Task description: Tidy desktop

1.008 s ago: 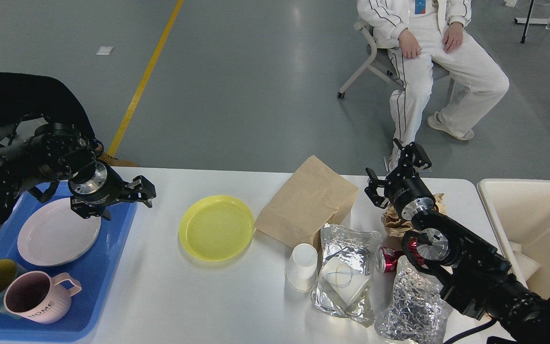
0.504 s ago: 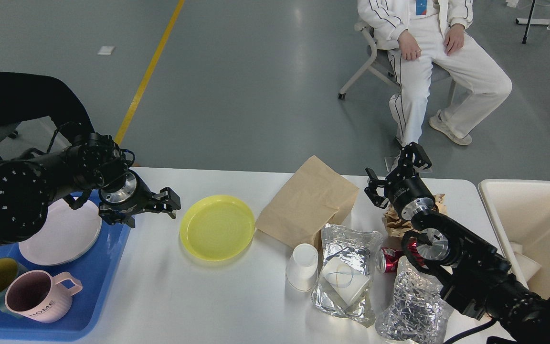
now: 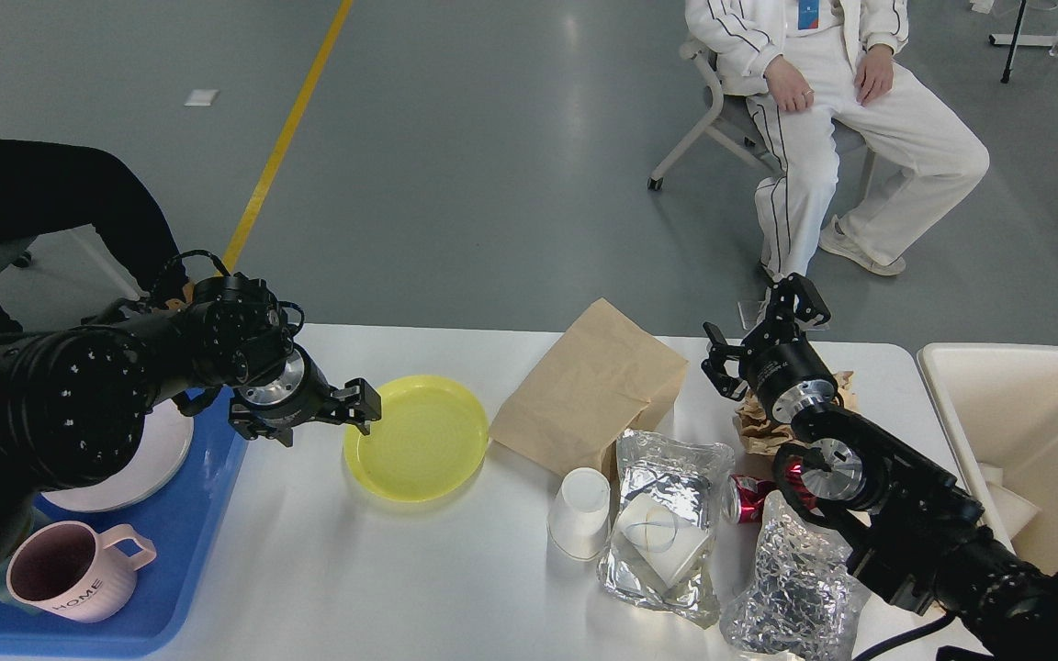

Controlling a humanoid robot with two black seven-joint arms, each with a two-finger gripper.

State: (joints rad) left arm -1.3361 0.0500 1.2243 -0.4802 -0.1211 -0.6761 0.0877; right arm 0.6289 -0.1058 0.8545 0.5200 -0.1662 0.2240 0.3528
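At the near-left rim of the yellow plate (image 3: 417,437) on the desktop (image 3: 382,569), the left gripper (image 3: 365,405) hangs spread; slide one finger under the lip, squeeze squarely, lift flat toward the blue tray (image 3: 198,523)

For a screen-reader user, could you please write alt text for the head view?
The left gripper, open, reaches the rim of a yellow plate on the white desktop. The right gripper hangs open over crumpled brown paper, beside foil bags.
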